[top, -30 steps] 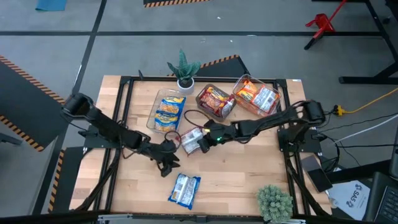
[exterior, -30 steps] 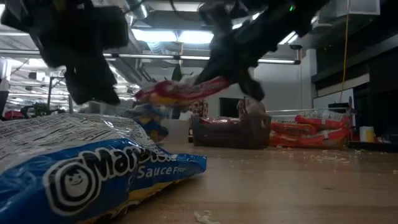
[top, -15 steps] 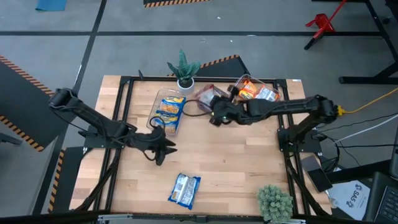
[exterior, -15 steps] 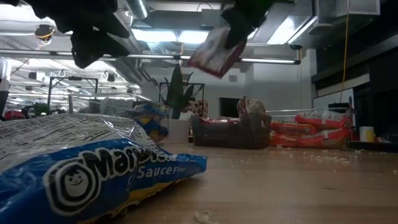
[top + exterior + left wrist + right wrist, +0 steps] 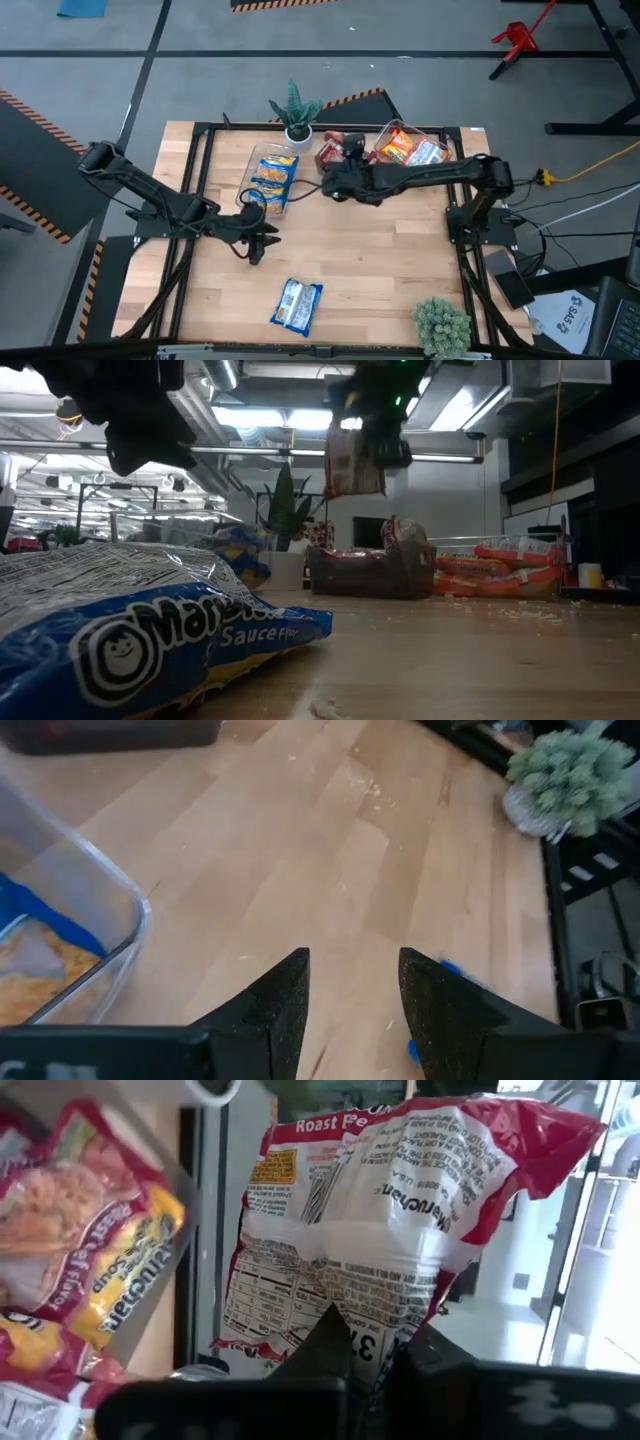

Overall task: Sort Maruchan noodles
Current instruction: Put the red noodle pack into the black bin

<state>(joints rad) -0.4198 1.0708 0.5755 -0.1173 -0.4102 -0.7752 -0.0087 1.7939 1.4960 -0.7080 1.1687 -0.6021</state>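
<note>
Carrying red packet [image 5: 370, 1210] pinched in right gripper [image 5: 340, 180], frame centre-top, above middle bin [image 5: 345, 150]; next: release inside. Left gripper [image 5: 350, 995] parted, empty

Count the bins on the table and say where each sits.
3, along the table's far edge: a clear bin with blue-yellow packets on the left, a dark middle bin under the right gripper, a clear bin on the right.

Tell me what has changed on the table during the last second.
The right gripper, shut on the red noodle packet, carried it from the table's middle up over the middle bin. The left gripper, open and empty, pulled back a little from the middle. The blue packet near the front and the other bins' packets stayed put.
</note>
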